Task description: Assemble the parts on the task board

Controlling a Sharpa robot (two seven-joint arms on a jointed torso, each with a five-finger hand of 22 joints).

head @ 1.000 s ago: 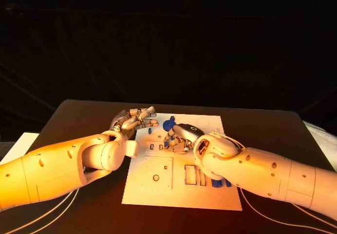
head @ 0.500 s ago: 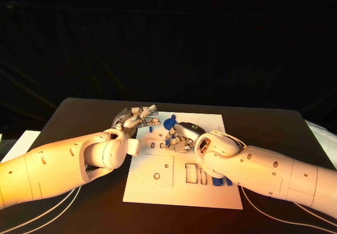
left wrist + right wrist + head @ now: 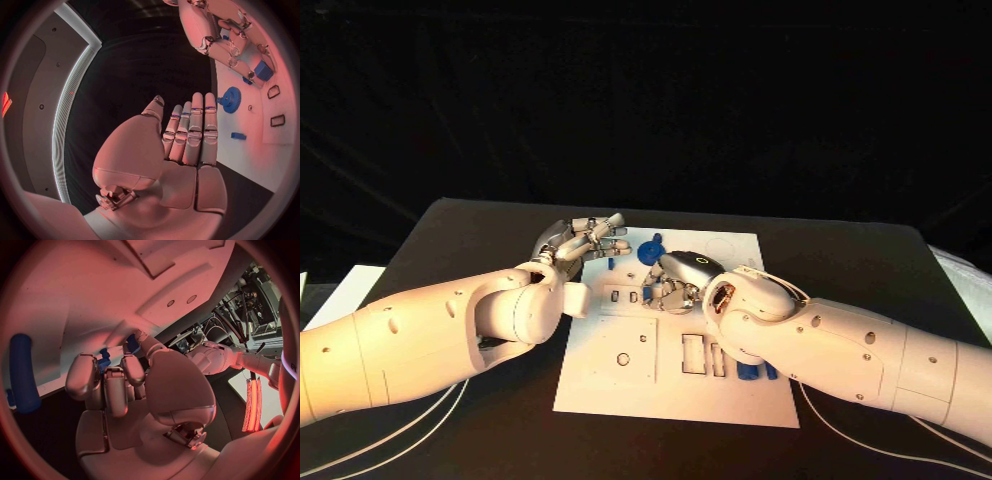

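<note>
The white task board lies in the middle of the table. My left hand hovers over its far left corner, and the left wrist view shows its fingers straight with nothing in them. A blue gear sits on the board between the hands, and a small blue piece lies near it. My right hand is bent down above the board by the small slots. Its fingers curl around a small blue part, the blue block under its fingertips.
More blue parts lie at the board's near right, beside my right forearm. A long blue rod lies on the board. Rectangular slots are cut in the near half. Black table surrounds the board.
The whole picture has shifted a little. Both hands stay about where they were over the board, and the right hand's fingers remain curled on the blue part.
</note>
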